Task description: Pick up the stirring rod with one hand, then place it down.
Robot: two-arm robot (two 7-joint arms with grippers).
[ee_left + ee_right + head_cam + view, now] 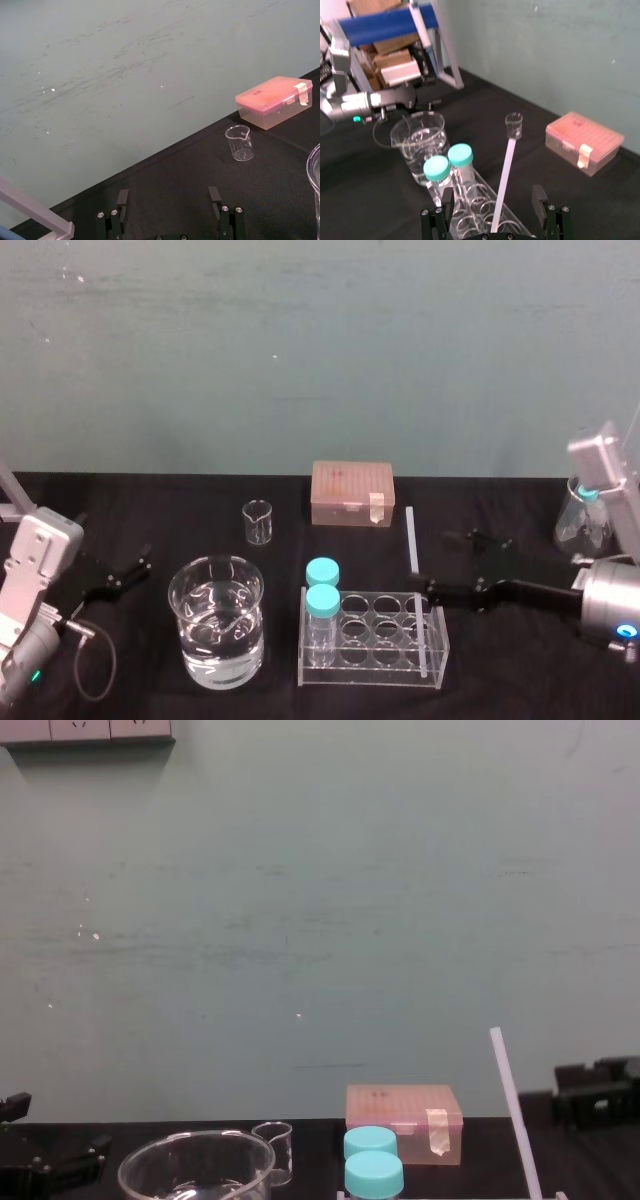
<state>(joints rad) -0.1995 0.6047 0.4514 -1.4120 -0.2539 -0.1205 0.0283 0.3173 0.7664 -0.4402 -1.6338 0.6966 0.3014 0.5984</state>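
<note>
As it leans in a rack (372, 668), stirring rod (410, 540), thin, straight, white

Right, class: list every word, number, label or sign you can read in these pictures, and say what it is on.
No text can be read anywhere.
Pink lidded box: small dark marks on the lid, too small to read; its tape strip is blank.
Small beaker, large beaker, blue-capped jars: no labels visible.
Right gripper, open by the stirring rod, and left gripper, open, off to the left: no markings.
</note>
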